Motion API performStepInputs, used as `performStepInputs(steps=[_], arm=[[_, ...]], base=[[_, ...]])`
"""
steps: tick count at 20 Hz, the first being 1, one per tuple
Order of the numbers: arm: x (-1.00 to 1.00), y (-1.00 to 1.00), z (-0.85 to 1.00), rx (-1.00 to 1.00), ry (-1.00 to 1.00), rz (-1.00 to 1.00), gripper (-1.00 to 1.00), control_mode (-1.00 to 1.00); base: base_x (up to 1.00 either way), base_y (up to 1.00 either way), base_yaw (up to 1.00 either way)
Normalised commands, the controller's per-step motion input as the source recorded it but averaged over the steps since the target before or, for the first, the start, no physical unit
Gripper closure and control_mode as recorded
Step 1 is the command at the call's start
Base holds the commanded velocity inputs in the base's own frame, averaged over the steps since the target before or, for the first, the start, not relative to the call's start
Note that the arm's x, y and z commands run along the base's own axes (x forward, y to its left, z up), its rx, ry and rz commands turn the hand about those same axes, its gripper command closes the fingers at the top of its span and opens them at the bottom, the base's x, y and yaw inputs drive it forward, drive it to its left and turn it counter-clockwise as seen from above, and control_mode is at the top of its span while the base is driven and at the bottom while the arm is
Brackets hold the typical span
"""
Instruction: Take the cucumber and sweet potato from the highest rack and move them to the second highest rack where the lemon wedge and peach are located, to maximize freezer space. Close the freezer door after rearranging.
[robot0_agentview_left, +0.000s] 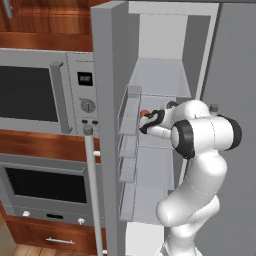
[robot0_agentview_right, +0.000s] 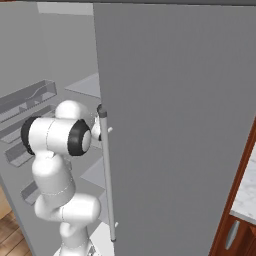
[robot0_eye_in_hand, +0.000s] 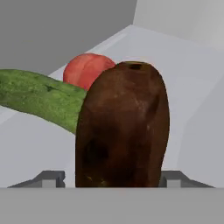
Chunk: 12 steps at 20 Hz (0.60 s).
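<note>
The brown sweet potato (robot0_eye_in_hand: 122, 127) stands on end between my gripper's (robot0_eye_in_hand: 113, 177) two finger tips, which stand open, with a gap between the left one and the sweet potato. The green cucumber (robot0_eye_in_hand: 39, 98) lies on the white rack (robot0_eye_in_hand: 192, 100) to the left, its end passing behind the sweet potato. The orange-red peach (robot0_eye_in_hand: 85, 69) sits just behind both. In the left base view my gripper (robot0_agentview_left: 145, 124) reaches into the open freezer at the second highest rack, with the peach (robot0_agentview_left: 144, 113) a small red spot just above it.
The freezer door (robot0_agentview_left: 102, 125) stands open to the left with several door bins (robot0_agentview_left: 129, 117) and a long handle (robot0_agentview_left: 92, 190). A microwave (robot0_agentview_left: 40, 92) and an oven (robot0_agentview_left: 45, 185) lie left of it. The neighbouring grey door (robot0_agentview_right: 175, 125) blocks the right side.
</note>
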Motion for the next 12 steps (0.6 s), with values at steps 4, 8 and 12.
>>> performStepInputs(steps=[4,8,12], arm=[[-0.62,0.03,-0.03,0.00,-0.03,0.00,-1.00,-1.00],[-0.80,0.17,0.13,0.00,-0.03,0.00,-1.00,-1.00],[-0.68,0.30,0.31,0.00,0.00,-0.03,-1.00,-1.00]], base=[[0.00,0.00,0.00],[0.00,0.00,0.00],[0.00,0.00,0.00]])
